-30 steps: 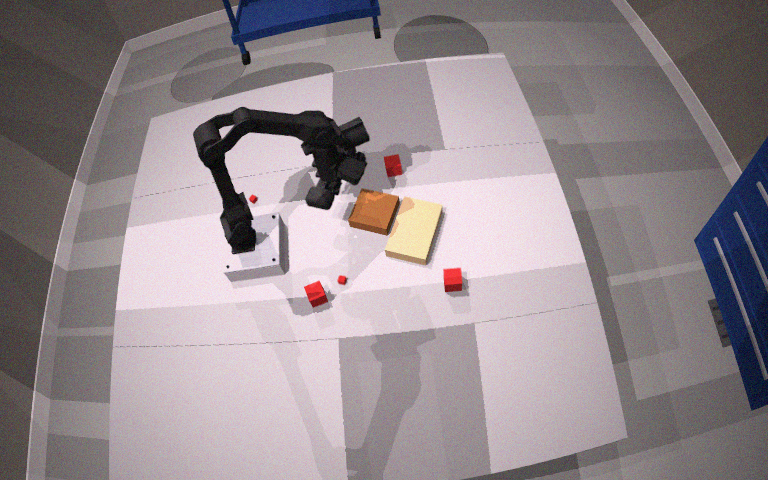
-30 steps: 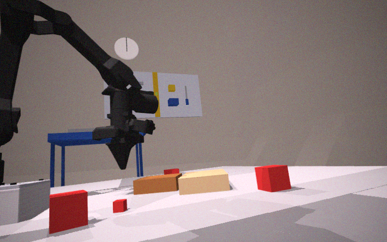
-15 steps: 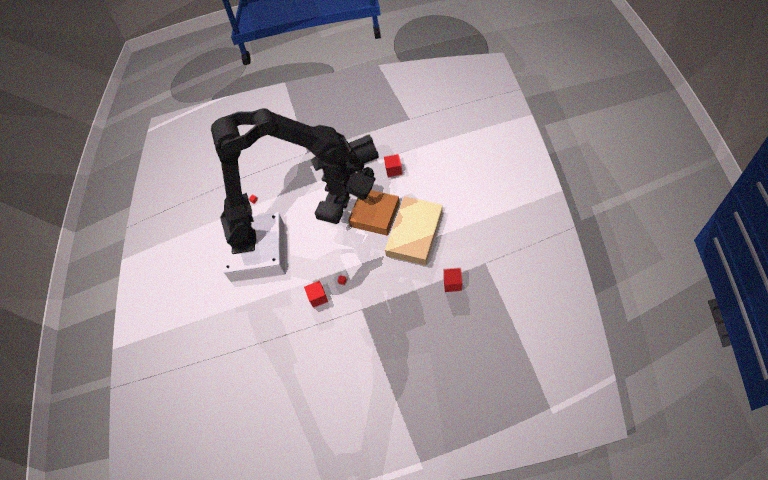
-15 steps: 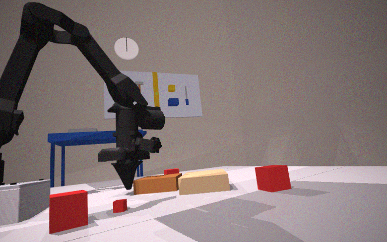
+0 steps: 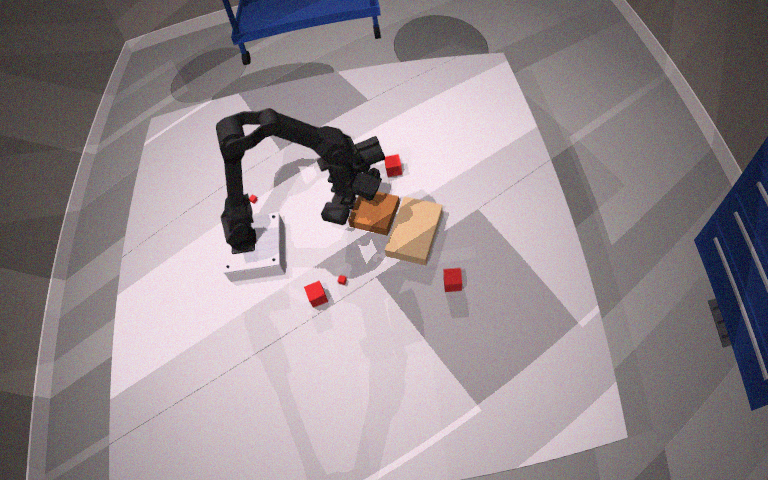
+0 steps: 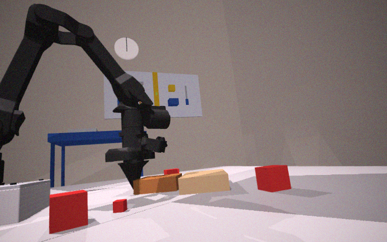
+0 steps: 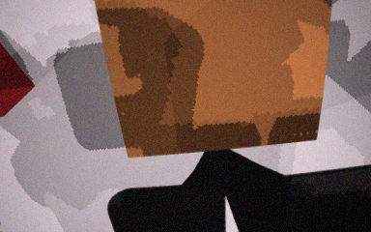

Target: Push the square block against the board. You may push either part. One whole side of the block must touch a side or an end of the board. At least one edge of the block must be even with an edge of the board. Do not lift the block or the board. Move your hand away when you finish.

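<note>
The orange-brown square block (image 5: pixel 373 213) (image 6: pixel 156 184) (image 7: pixel 242 63) lies flat beside the light tan board (image 5: pixel 414 230) (image 6: pixel 203 184). The block's far side runs along the board's long side, with at most a thin gap; whether they touch is unclear. Their back edges look about even, and the board extends further at the front. My gripper (image 6: pixel 132 186) (image 7: pixel 214 151) is shut and empty. Its tip is low at the block's near side, touching it or almost so. In the top view the hand mostly hides the fingertips.
A red cube (image 5: pixel 393 165) (image 6: pixel 171 171) (image 7: pixel 14 87) stands behind the block. Another red cube (image 5: pixel 452 279) (image 6: pixel 272 178) stands in front of the board. A third (image 5: pixel 316 293) (image 6: pixel 68 212) and a small one (image 5: pixel 342 279) (image 6: pixel 119 205) stand nearer the white arm base (image 5: pixel 266 237).
</note>
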Available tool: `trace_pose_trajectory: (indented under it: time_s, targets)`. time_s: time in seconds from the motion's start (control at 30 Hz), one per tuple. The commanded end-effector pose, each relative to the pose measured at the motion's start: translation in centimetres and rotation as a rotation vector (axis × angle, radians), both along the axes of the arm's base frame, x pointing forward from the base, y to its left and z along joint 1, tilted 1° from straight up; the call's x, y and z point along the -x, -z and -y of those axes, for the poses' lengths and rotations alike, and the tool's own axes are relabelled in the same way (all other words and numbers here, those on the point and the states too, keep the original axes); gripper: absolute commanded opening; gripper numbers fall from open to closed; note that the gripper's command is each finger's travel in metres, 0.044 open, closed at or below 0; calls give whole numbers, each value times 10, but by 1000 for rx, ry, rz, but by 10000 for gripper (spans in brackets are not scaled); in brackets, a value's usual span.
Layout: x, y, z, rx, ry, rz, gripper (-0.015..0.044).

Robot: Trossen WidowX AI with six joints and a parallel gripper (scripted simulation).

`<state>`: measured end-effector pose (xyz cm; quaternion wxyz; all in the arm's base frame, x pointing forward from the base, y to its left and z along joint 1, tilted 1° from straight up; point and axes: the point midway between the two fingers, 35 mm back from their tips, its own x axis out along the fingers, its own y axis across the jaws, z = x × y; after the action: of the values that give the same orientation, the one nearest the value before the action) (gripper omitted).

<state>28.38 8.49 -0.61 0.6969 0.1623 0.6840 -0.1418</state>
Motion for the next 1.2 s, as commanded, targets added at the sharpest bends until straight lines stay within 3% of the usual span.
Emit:
trace_pose_trajectory:
  time_s: [0.0,0.5,1.17]
  targets:
    - [-8,-1,2,3,-4,4,0]
    - [-26,-2,10,4,-4,6,0]
    - [1,-1,-3,2,-4,3,0]
